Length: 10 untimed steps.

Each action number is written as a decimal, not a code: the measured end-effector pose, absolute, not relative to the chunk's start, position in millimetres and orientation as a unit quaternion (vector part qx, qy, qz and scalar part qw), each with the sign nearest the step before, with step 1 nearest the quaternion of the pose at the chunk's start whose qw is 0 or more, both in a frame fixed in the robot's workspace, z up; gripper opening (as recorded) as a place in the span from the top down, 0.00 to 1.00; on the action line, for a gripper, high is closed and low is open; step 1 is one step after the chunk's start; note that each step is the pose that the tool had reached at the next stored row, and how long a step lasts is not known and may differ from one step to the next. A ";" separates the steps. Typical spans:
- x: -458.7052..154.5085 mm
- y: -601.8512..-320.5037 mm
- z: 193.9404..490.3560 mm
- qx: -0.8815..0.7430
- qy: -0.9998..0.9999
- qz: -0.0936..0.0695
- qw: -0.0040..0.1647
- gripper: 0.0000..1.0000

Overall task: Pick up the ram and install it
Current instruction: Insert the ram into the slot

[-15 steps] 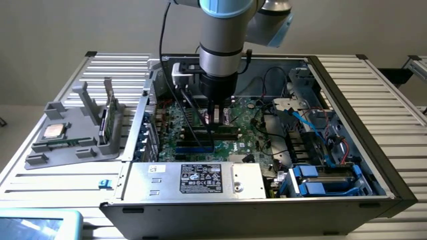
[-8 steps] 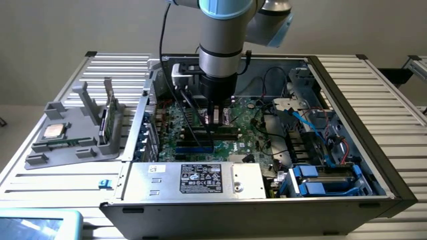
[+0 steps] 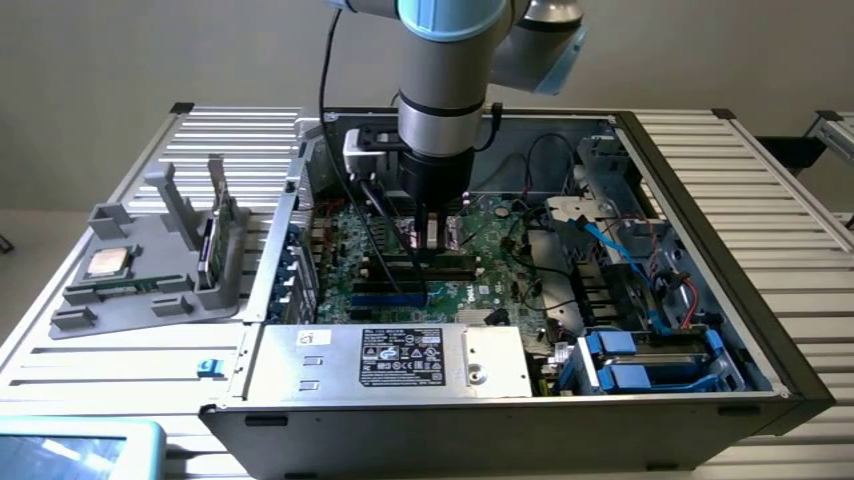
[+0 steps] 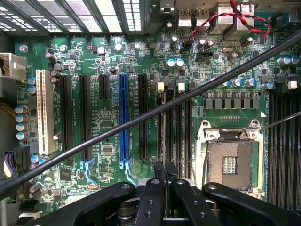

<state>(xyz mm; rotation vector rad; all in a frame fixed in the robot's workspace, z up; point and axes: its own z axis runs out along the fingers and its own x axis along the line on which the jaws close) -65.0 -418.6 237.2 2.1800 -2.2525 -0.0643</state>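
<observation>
The arm reaches straight down into the open computer case, which sits on the slatted tabletop. The hand has little room. Tangled wires crowd the exterior view's right, and a silver power box closes off the near edge.

Just under the fingertips, down at the board, is a dark, green-tinged strip. I take it to be the ram, though it is hard to make out.

Outside the case, on the exterior view's left, a grey holder carries a square silver chip.

The wrist view shows the fingers drawn together with barely a slit between them. They sit above the long dark slots beside the processor socket. I cannot tell whether they pinch the strip. A black cable slants across in front of the board.
</observation>
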 end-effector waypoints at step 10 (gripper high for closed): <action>-65.0 -418.6 235.2 0.695 -0.718 -0.021 0.003 0.89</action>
